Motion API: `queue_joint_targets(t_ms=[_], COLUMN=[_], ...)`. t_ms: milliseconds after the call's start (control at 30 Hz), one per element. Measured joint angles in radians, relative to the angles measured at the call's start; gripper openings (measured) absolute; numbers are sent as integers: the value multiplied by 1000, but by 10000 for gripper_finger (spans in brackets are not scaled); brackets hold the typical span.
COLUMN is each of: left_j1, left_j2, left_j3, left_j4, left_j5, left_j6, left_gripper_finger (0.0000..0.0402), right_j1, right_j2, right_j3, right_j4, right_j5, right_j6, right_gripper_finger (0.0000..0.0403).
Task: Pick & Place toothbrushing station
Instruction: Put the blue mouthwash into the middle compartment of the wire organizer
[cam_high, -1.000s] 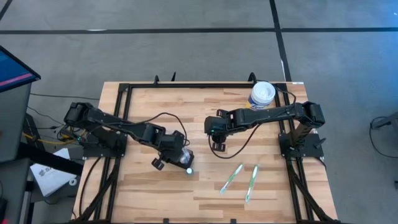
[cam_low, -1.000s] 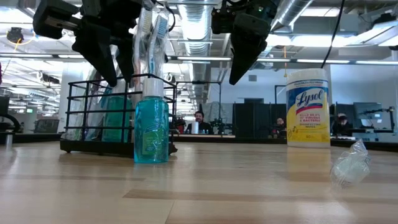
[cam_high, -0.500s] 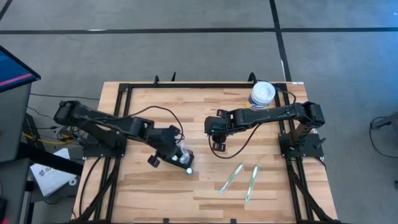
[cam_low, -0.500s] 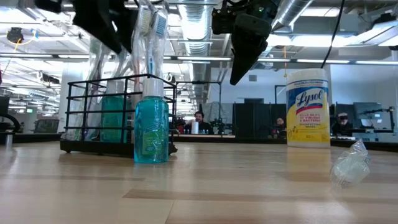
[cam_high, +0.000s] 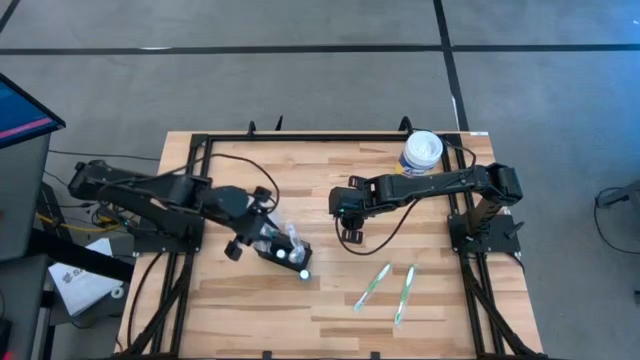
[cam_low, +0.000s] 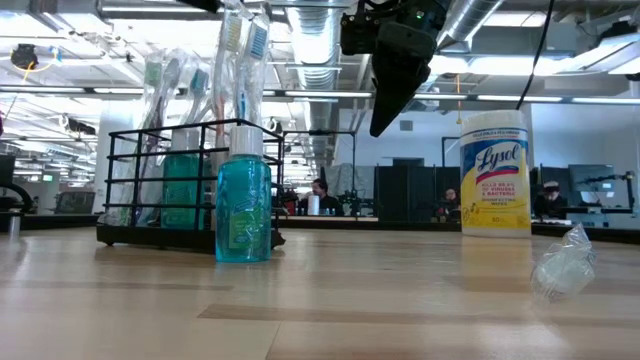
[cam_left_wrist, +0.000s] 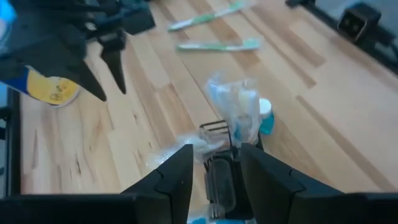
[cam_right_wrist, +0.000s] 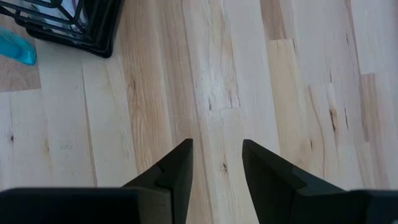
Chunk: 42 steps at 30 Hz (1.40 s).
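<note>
The toothbrushing station (cam_high: 285, 250) is a black wire rack (cam_low: 180, 190) that stands with its base on the wooden table, holding several wrapped toothbrushes (cam_left_wrist: 233, 112). A blue bottle (cam_low: 243, 205) stands on the table against its near corner. My left gripper (cam_left_wrist: 214, 177) hangs open above the rack, on its left side (cam_high: 258, 238), touching nothing. It is above the low view's top edge. My right gripper (cam_high: 350, 236) hangs open over bare wood at mid-table (cam_right_wrist: 216, 149), to the right of the rack.
Two loose toothbrushes (cam_high: 373, 287) (cam_high: 404, 293) lie near the front right. A yellow wipes canister with a white lid (cam_high: 421, 153) stands at the far right. A crumpled clear wrapper (cam_low: 565, 268) lies on the wood. Black frame rails (cam_high: 200, 200) run along the table's sides.
My left gripper has risen, leaving the low view through its top. The rack, its toothbrushes and the blue bottle have stayed where they were.
</note>
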<state>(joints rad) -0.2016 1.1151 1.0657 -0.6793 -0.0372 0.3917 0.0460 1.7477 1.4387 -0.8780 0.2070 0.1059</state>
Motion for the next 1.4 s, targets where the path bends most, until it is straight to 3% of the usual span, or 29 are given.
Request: queue_joint_targets(t_ms=[233, 467, 567, 833, 1400], left_j1=[-2, -43, -70, -110, -123], left_j2=[-53, -62, -62, -62, -62], left_j3=[0, 0, 0, 0, 0], left_j4=[6, 6, 3, 3, 4], left_j5=[0, 0, 0, 0, 0], left_j6=[-124, -193, -195, -220, -247], left_gripper_finger=[126, 126, 126, 126, 126], right_j1=[1, 56, 95, 159, 229], right_j2=[0, 0, 0, 0, 95], right_j3=[0, -23, -68, -159, -160], right_j4=[26, 172, 258, 353, 549], right_j5=[-10, -180, -208, -208, -229], right_j6=[0, -40, -53, -20, -8], right_gripper_finger=[129, 129, 129, 129, 129])
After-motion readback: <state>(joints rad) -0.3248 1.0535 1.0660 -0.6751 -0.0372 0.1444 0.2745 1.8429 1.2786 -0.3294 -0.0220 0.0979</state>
